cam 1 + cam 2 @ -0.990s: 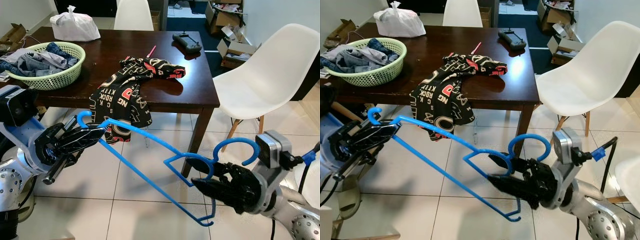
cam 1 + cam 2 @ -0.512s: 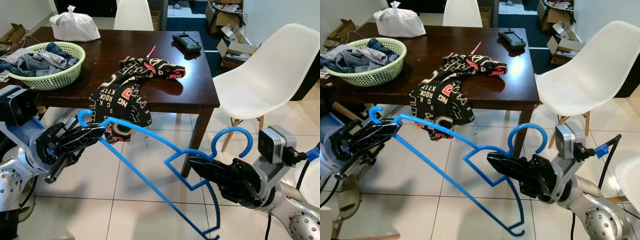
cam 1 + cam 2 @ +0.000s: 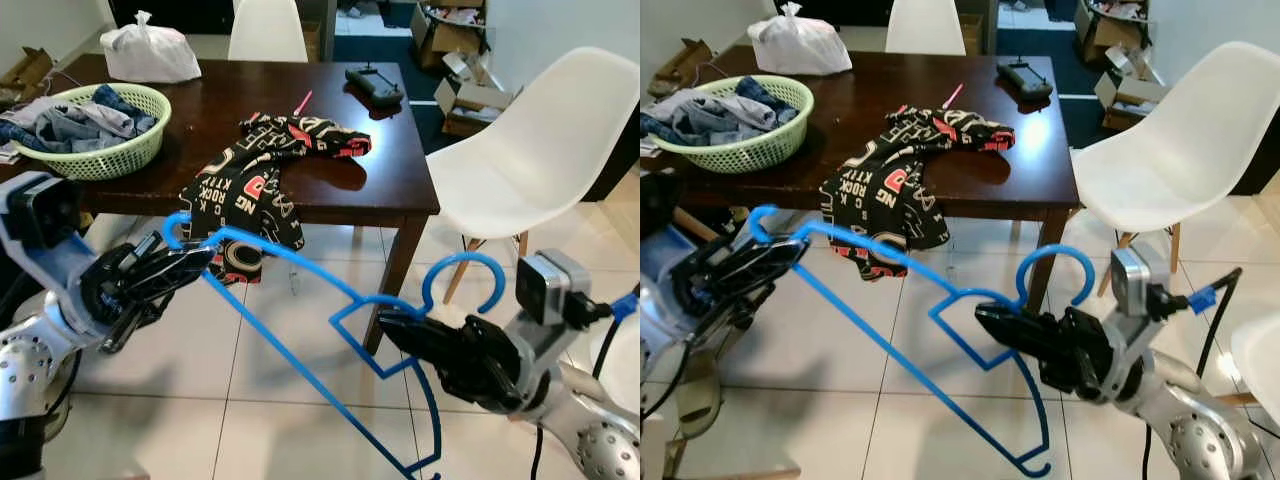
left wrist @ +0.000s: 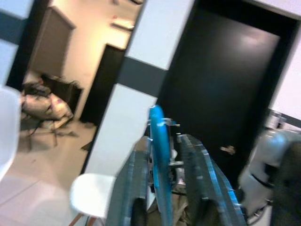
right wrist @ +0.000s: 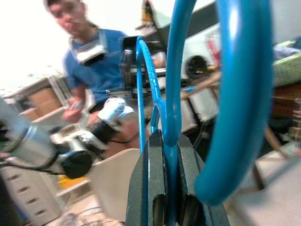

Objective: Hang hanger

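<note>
Nearest the robot, the right hand is clamped shut on the neck of the blue hanger, just under its hook, so the hook stands upward, free to catch a rail. The left hand is closed on the far shoulder tip, which probably steadies the wide frame and keeps it from swinging. The hanger thus spans between both hands, above the tiled floor, in front of the worktop. Beyond, a patterned garment droops over the worktop edge, with a green basket of clothes and a white chair to either side.
</note>
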Controlling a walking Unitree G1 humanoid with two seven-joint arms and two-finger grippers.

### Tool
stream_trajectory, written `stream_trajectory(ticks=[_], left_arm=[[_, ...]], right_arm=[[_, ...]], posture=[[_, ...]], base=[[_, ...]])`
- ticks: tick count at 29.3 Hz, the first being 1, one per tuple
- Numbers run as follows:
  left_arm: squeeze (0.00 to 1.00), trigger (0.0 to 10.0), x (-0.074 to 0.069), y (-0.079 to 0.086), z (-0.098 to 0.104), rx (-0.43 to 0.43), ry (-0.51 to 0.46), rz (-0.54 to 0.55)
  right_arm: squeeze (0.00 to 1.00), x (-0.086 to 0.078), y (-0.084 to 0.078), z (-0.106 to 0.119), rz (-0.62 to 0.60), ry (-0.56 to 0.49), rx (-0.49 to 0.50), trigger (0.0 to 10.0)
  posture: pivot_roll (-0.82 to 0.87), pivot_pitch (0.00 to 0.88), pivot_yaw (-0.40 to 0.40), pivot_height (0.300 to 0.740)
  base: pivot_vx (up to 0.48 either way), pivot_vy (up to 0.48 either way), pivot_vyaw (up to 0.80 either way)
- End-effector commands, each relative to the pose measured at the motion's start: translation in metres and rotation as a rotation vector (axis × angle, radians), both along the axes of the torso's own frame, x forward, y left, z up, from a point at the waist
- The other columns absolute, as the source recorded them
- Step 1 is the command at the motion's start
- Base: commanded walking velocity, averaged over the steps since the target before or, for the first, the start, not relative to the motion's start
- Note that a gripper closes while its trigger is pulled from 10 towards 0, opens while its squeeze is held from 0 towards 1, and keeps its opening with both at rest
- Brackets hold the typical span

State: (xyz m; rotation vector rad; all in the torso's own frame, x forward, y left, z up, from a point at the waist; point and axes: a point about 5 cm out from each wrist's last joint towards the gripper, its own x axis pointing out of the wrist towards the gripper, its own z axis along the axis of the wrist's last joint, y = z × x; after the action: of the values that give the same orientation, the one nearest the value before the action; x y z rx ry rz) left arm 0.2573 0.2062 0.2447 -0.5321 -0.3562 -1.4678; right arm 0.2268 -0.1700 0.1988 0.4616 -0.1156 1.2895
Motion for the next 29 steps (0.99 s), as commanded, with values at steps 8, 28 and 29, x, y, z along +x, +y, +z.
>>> stream_trajectory(ticks=[8,28,29], left_arm=[[1.00,10.0,0.010,0.005,-0.024,0.011,0.111,0.112],[1.00,10.0,0.025,0.015,-0.175,0.596,0.595,0.844],[1.00,10.0,0.025,0.015,-0.175,0.596,0.595,0.844]], right_arm=[[0.00,0.034,-0.033,-0.020,-0.381,0.053,-0.060,0.0],[0.00,0.053,-0.111,-0.127,-1.184,0.380,-0.629,0.0],[0.00,0.053,-0.111,-0.127,-1.184,0.380,-0.629,0.0]], posture=[[-0.04,0.143,0.011,0.740],[-0.02,0.148,0.007,0.740],[-0.02,0.148,0.007,0.740]], base=[[0.000,0.000,0.00],[0.000,0.000,0.00],[0.000,0.000,0.00]])
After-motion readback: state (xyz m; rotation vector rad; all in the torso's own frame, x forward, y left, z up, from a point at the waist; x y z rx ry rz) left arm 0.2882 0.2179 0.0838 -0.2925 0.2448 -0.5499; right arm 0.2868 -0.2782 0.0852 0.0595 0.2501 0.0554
